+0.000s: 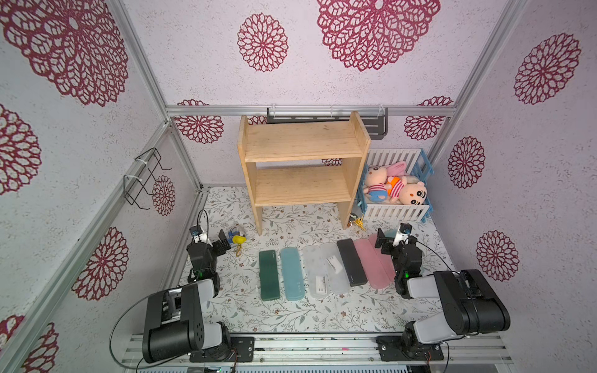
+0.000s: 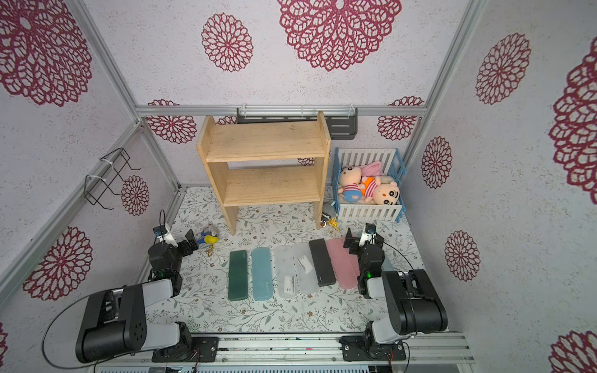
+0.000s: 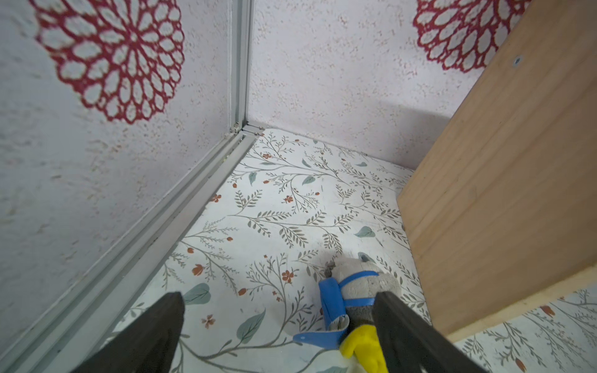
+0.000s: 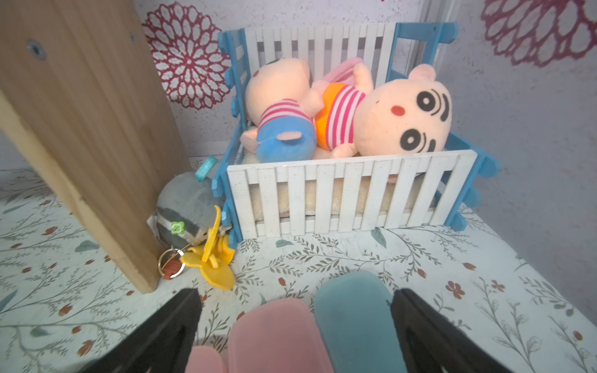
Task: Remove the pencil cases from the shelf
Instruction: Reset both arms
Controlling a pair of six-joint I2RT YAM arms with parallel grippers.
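Shelf (image 1: 303,147) bare; pencil cases (image 1: 292,274) lie near-to-far on the tabletop (image 1: 290,316), rightmost beneath my released right fingers (image 1: 382,240); left fingers (image 1: 224,240) released too.

Both top views look steeply down from six o'clock, sharing the whole surface (image 1: 290,316). My wrist cameras sit low, facing twelve o'clock; both catch the shelf (image 3: 500,193).
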